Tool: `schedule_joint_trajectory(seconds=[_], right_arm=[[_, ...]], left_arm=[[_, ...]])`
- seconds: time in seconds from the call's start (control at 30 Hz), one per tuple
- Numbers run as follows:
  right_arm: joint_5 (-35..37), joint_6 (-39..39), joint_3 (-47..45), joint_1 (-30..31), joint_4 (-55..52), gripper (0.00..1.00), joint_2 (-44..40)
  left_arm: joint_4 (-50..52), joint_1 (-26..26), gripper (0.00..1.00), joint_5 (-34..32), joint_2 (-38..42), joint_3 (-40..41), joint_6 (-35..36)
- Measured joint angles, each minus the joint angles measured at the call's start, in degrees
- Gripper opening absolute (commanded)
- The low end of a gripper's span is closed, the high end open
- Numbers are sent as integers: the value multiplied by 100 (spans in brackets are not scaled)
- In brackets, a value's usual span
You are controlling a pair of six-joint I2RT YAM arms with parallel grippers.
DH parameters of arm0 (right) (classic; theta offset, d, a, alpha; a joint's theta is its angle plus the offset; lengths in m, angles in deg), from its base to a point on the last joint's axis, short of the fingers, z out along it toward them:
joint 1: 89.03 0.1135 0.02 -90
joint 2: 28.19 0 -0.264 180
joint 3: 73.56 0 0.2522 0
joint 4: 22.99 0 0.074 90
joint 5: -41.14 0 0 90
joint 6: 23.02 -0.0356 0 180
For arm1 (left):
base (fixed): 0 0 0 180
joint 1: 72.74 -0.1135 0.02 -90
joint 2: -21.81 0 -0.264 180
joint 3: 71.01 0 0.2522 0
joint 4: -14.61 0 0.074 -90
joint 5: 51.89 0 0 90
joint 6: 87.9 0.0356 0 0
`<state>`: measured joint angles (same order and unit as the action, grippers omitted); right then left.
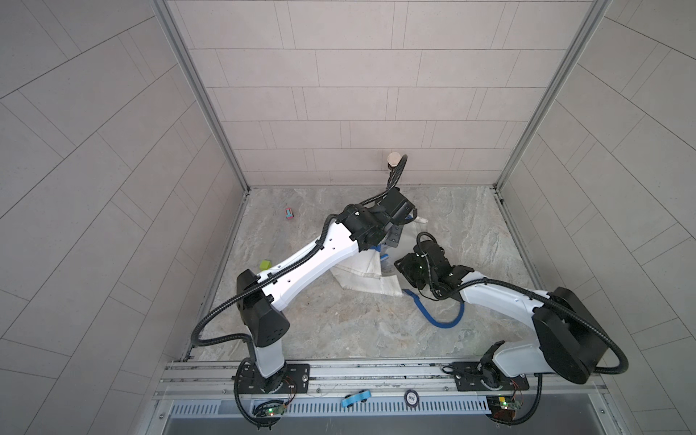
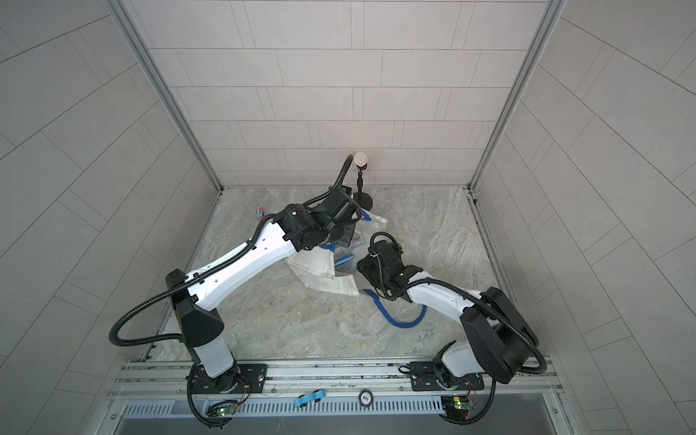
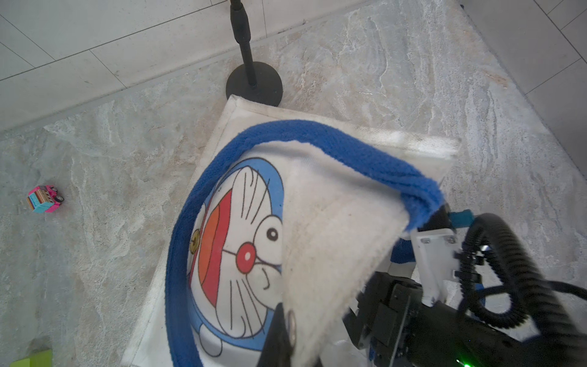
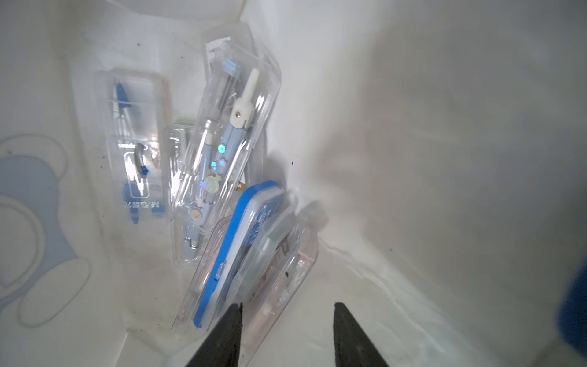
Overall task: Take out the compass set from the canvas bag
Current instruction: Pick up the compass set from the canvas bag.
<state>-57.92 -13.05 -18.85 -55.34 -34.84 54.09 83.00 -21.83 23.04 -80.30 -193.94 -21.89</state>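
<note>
The white canvas bag (image 1: 361,273) lies mid-table, its cat print (image 3: 241,241) facing up and one blue strap (image 1: 437,318) trailing toward the front. My left gripper (image 3: 287,336) is shut on the bag's upper rim beside the metal snap (image 3: 290,321) and holds the mouth up. My right gripper (image 4: 288,304) is inside the bag, open. Several clear compass set cases lie there. One shows a blue compass (image 4: 228,136). A blue-rimmed case (image 4: 241,244) and a clear case (image 4: 279,270) lean together. The clear case's end lies against one of my right fingertips (image 4: 233,327).
A black stand's base (image 3: 254,82) sits just behind the bag, near the back wall. A pink toy car (image 1: 289,214) and a green block (image 1: 266,264) lie to the left. Panel walls close in the left, right and back sides.
</note>
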Motion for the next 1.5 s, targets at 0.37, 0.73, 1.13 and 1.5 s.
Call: schedule_joint_trajectory(seconds=[0.37,0.73,1.13,1.5], right_arm=[[-35,-356,-122,0,885,53,798],[-92,-627,144,-4,1864,35,1587],[-74,-428,144,17,2100,13,1414],[417,671,184,-225,240,13,-1167]], left_arm=[[-2,0,0,199,0,-9,-2],[2,0,0,286,0,-9,-2],[96,-87,0,103,0,-9,-68],[-90,-260,0,20,68,267,-127]])
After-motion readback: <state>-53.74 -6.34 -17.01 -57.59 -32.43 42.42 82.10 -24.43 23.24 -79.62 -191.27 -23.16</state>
